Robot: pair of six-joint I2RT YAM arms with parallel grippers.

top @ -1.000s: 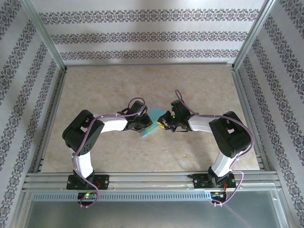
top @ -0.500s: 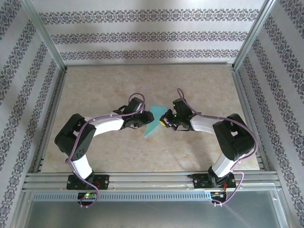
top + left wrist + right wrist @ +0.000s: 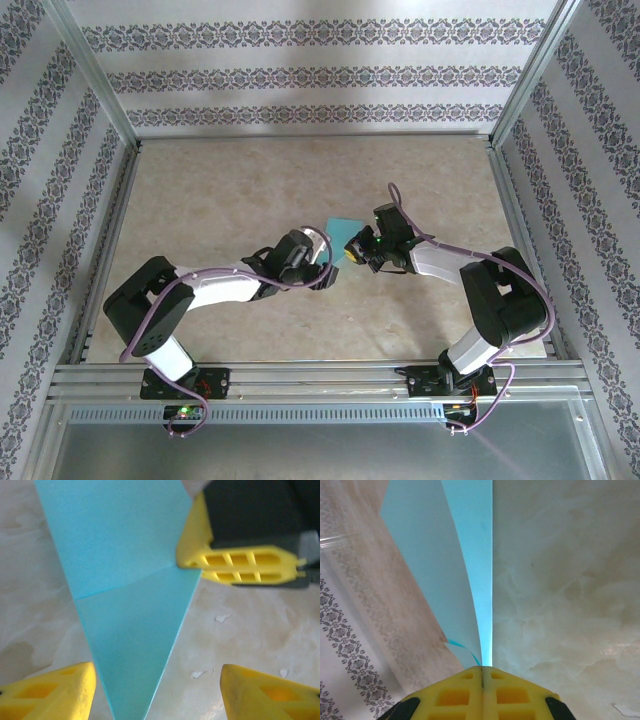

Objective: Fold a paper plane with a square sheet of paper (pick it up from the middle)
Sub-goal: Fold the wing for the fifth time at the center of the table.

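Blue plane [image 3: 340,233] at the middle of the desk [image 3: 230,180], between the two arms.

The right fingers [image 3: 470,682] are pressed together on one long edge of the plane, about halfway along it. The left fingers [image 3: 55,690] stand apart on both sides of its narrow tip and do not touch it. I judge the step to be a handover. The left should close slowly and squarely on the middle crease while the right keeps its clamp, so that the paper does not twist. The left wrist view shows a cross crease and the right grip from outside. The right wrist view shows the closed seam and the paper layers spreading away from it.
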